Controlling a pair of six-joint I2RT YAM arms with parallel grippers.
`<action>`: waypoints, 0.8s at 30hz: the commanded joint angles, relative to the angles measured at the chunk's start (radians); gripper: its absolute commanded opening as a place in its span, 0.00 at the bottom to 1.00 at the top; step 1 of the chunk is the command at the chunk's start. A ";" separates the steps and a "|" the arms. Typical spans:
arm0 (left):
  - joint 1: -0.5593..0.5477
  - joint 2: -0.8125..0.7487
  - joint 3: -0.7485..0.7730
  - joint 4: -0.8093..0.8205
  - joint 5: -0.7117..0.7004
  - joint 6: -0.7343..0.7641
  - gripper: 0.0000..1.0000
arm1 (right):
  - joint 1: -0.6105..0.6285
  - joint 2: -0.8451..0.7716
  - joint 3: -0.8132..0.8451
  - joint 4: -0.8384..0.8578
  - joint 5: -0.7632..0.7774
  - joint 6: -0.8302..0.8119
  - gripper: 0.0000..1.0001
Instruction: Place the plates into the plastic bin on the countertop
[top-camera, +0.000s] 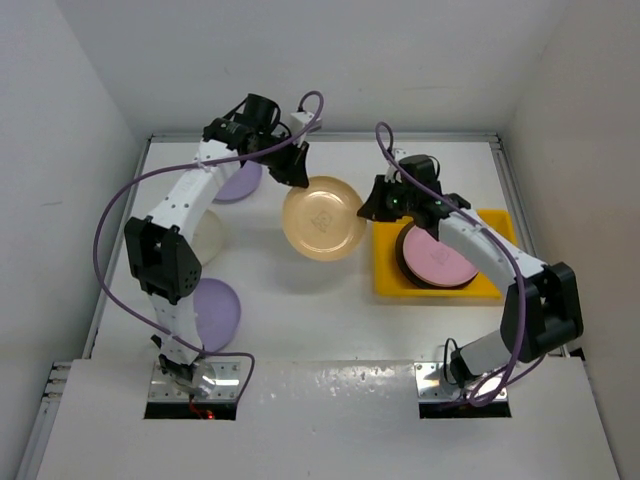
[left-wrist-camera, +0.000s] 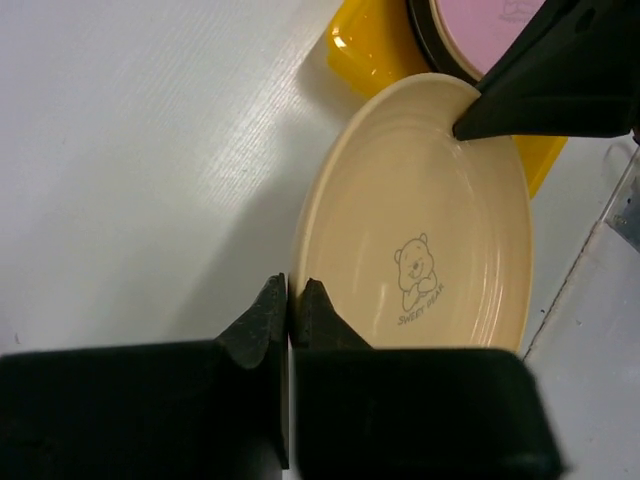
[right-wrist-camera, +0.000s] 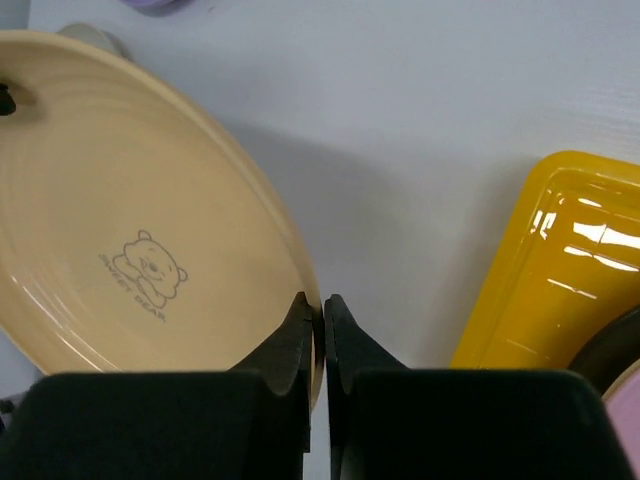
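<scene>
A pale orange-yellow plate (top-camera: 323, 217) with a small bear print is in the air over the middle of the white countertop (top-camera: 320, 310), just left of the yellow plastic bin (top-camera: 490, 222). It is held by both arms. The left gripper (top-camera: 297, 178) is clamped on its far-left rim and the right gripper (top-camera: 372, 208) on its right rim, each pair of fingers pinched nearly together on the edge. In the bin lies a pink plate (top-camera: 437, 258) stacked on a dark-rimmed plate (top-camera: 405, 272). At left are two lavender plates, one far (top-camera: 243, 182) and one near (top-camera: 220, 312), with a cream plate (top-camera: 212, 240) between them under the left arm.
</scene>
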 joint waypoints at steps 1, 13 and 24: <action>-0.003 -0.050 -0.004 0.029 0.076 -0.008 0.13 | -0.021 -0.078 -0.030 0.070 -0.002 0.042 0.00; 0.069 -0.041 0.005 0.038 -0.182 -0.008 0.99 | -0.448 -0.478 -0.174 -0.475 0.299 0.010 0.00; 0.088 -0.061 -0.055 0.038 -0.181 0.002 0.99 | -0.685 -0.447 -0.294 -0.436 0.308 0.025 0.00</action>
